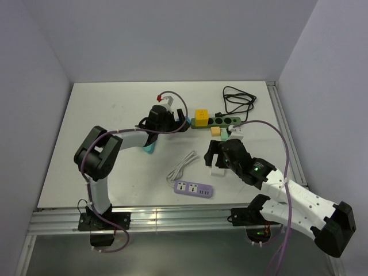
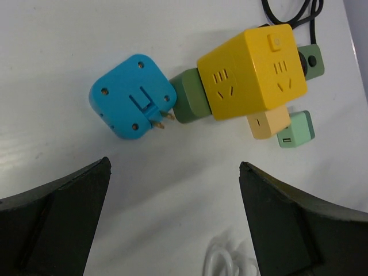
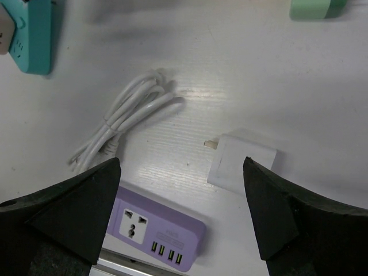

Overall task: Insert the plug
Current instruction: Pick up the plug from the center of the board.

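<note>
Near the yellow cube point(image 2: 250, 72), the blue plug point(image 2: 132, 96) lies on the worktop point(image 2: 52, 40); left claw point(image 2: 174, 167) and right claw point(image 3: 182, 164) gape wide, empty.

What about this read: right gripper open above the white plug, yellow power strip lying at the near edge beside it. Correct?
One slip: the power strip is purple, not yellow, as the right wrist view shows. The rest holds: the right gripper is open above the white plug, and the strip lies at the near edge beside it.

Open tabletop point(image 3: 190, 69) between white cable point(image 3: 127, 112) and white plug point(image 3: 241, 164), seemingly passable
</note>
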Controlling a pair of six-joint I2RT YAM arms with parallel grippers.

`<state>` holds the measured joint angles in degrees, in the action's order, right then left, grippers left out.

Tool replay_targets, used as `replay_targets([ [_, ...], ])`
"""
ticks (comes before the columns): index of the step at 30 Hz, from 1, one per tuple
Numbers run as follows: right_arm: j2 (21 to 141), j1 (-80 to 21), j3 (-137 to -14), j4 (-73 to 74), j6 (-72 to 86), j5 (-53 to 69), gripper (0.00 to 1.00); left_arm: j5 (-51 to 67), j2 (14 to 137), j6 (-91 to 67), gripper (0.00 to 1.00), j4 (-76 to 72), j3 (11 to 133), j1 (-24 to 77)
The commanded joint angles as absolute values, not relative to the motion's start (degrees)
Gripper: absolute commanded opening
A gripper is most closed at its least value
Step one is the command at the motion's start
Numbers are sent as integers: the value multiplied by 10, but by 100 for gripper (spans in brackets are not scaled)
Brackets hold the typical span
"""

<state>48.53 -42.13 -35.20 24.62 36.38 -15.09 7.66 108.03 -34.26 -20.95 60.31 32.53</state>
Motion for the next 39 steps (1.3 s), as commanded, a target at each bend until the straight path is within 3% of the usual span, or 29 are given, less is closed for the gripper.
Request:
replay_targets([
  [1, 482, -426, -340, 204, 380, -173, 94, 34, 1108, -304, 100, -190, 663, 337],
  [7, 481, -430, -307, 175, 382, -167, 92, 20, 1166, -287, 97, -186, 711, 340],
  [11, 470, -430, -288, 157, 380, -173, 90, 3, 1170, -272, 85, -211, 697, 340],
  [18, 489, -430, -285, 154, 386, -204, 87, -30, 1182, -193, 70, -124, 762, 340],
  [27, 498, -431, -285, 146, 381, -207, 86, -79, 1169, -174, 74, -161, 736, 339],
  [39, 492, -430, -284, 145, 379, -203, 85, 4, 1229, -185, 72, -164, 778, 317],
])
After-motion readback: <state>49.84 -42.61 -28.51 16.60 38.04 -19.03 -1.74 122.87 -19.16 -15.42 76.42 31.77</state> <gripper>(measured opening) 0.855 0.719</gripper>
